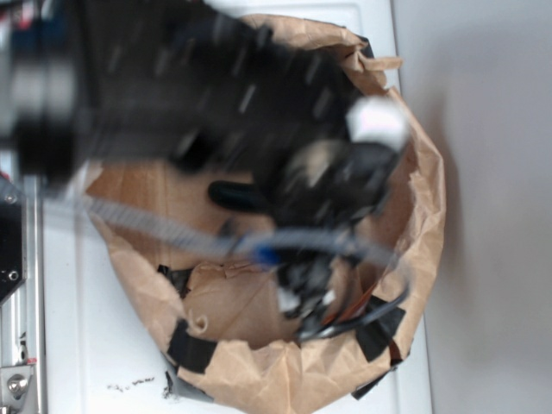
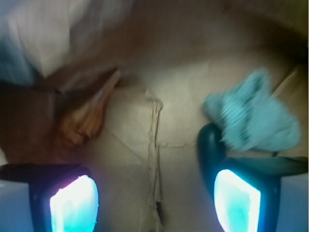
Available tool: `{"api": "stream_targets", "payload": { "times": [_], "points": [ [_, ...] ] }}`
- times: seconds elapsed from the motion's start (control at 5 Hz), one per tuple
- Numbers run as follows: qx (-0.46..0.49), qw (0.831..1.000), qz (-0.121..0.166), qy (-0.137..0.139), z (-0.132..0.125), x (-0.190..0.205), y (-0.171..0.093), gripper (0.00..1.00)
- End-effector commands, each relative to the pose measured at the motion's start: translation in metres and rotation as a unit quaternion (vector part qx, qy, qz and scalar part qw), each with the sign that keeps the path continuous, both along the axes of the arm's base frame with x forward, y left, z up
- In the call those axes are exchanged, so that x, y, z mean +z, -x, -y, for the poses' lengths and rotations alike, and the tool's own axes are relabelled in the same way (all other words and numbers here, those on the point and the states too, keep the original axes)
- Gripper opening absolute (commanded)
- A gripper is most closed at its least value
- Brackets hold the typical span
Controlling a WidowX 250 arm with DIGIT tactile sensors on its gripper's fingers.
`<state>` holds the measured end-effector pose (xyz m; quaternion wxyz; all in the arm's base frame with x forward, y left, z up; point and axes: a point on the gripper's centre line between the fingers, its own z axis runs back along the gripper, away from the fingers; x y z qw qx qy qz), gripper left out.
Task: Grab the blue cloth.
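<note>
The blue cloth (image 2: 253, 116) is a pale teal, fuzzy, crumpled towel lying on the brown paper at the right of the wrist view. It partly covers a smooth dark green cucumber-shaped object (image 2: 210, 145). My gripper (image 2: 154, 195) is open above the paper, with only bare paper between its two glowing fingers (image 2: 235, 198). The cloth sits just beyond and to the right of the right finger, apart from it. In the exterior view my blurred black arm (image 1: 216, 86) reaches over the paper-lined basin and hides the cloth.
The crinkled brown paper lining (image 1: 259, 371) forms a raised wall all round, held with black tape (image 1: 190, 349). An orange-brown ridged object (image 2: 82, 121) lies left of the gripper's line. A dark oblong object (image 1: 233, 195) shows beside the arm. White table (image 1: 86, 345) surrounds the basin.
</note>
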<state>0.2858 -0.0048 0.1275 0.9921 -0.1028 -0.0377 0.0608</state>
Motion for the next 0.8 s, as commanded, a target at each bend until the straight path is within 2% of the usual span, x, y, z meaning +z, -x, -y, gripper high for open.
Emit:
{"api": "stream_targets", "payload": {
  "times": [0.0, 0.2, 0.4, 0.6],
  "points": [
    [0.006, 0.999, 0.037, -0.016, -0.007, 0.000, -0.010, 1.00],
    [0.006, 0.996, 0.066, -0.052, -0.007, -0.026, -0.006, 1.00],
    [0.028, 0.994, 0.080, -0.064, -0.022, -0.033, -0.021, 1.00],
    [0.055, 0.994, 0.069, -0.060, -0.031, -0.028, -0.039, 1.00]
  ]
}}
